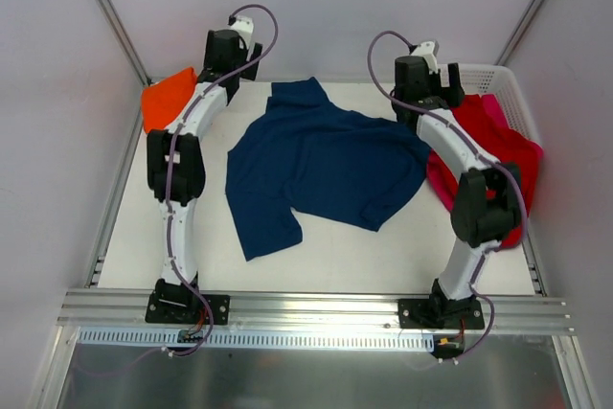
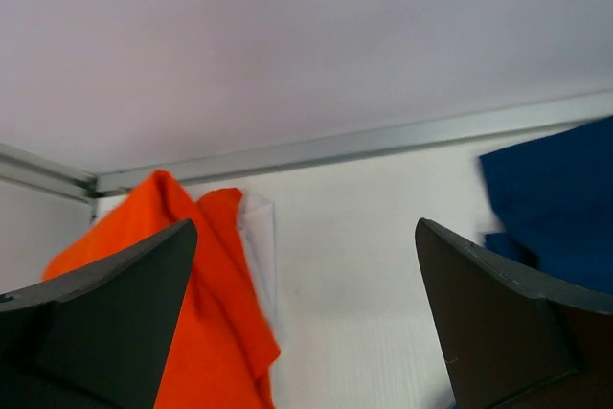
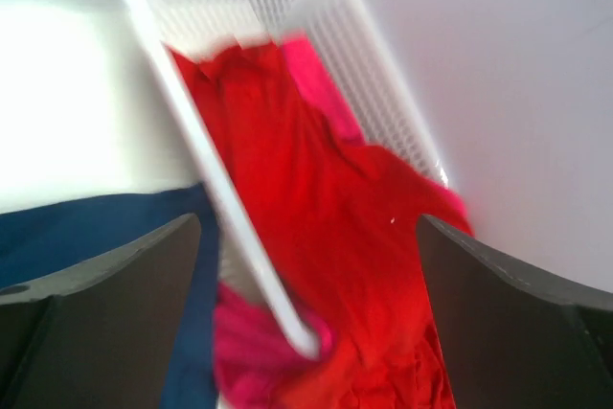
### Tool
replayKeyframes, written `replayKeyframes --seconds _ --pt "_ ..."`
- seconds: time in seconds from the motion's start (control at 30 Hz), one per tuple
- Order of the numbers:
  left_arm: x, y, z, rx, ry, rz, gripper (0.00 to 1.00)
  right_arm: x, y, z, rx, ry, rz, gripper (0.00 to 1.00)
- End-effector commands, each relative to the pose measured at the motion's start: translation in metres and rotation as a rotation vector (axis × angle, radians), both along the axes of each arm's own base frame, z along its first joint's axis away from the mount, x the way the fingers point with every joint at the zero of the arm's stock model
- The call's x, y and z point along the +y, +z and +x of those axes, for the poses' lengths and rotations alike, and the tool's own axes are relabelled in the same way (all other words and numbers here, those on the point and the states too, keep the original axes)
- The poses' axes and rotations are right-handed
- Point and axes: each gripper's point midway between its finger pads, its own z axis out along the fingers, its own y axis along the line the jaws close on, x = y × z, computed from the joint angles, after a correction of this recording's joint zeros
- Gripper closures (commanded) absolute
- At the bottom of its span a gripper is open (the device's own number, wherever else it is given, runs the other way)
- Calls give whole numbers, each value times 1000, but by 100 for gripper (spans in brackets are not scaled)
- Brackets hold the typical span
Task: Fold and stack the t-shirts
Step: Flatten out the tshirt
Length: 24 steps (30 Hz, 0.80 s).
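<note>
With left gripper (image 2: 305, 237) and right gripper (image 3: 308, 227) spread empty beyond the navy t-shirt's (image 1: 321, 165) far edge, risks crooked fold from askew, creased cloth.

2 white-and-black arms (image 1: 196, 117), purple cables (image 1: 170, 227)

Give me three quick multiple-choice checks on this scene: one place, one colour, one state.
1. The red shirt lies:
A. draped over the rim of the basket
B. in the far left corner
C. folded at the near edge

2. The spread-out shirt on the table is:
A. orange
B. navy
C. pink

3. The left gripper and right gripper are:
A. both shut on cloth
B. one shut, one open
C. both open and empty

Key:
A, red cloth hangs across the white rim.
B, it looks dark blue from above.
C, each wrist view shows the fingers wide apart with nothing between them.
</note>
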Motion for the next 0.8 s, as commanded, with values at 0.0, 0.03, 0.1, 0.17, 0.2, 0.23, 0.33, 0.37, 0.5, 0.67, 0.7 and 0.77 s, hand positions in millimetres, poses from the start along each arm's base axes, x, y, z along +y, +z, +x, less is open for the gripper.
replayKeyframes --seconds 0.0,0.03,0.1,0.17,0.2,0.23,0.33,0.37,0.5,0.67,0.7,0.77 --pt "-2 191 -63 -329 78 -48 1 43 128 -53 -254 85 11 0" --pt "-3 176 -76 -290 77 -54 1 53 137 -62 -267 117 19 1" --pt "-3 195 -114 -291 81 -133 1 89 142 -86 -231 234 56 0" --pt "-1 162 -141 -183 110 -163 1 113 138 -118 -203 330 179 1" --pt "2 160 -167 -147 142 -221 1 120 134 -129 -196 352 232 0" --pt "6 125 -184 -66 175 -236 1 124 115 -140 -157 366 269 1" --pt "2 100 -239 -19 200 -357 1 140 92 -177 -170 413 440 0" --pt "0 53 -262 68 214 -356 1 143 68 -193 -154 410 478 1" --pt "-13 -6 -310 157 204 -505 1 135 12 -220 -61 311 469 1" --pt "-24 -66 -339 287 223 -531 3 147 -58 -240 83 251 565 1" --pt "-32 -73 -342 310 198 -546 3 147 -79 -246 118 234 578 1" --pt "-37 -87 -347 329 191 -552 4 153 -95 -248 129 223 610 1"
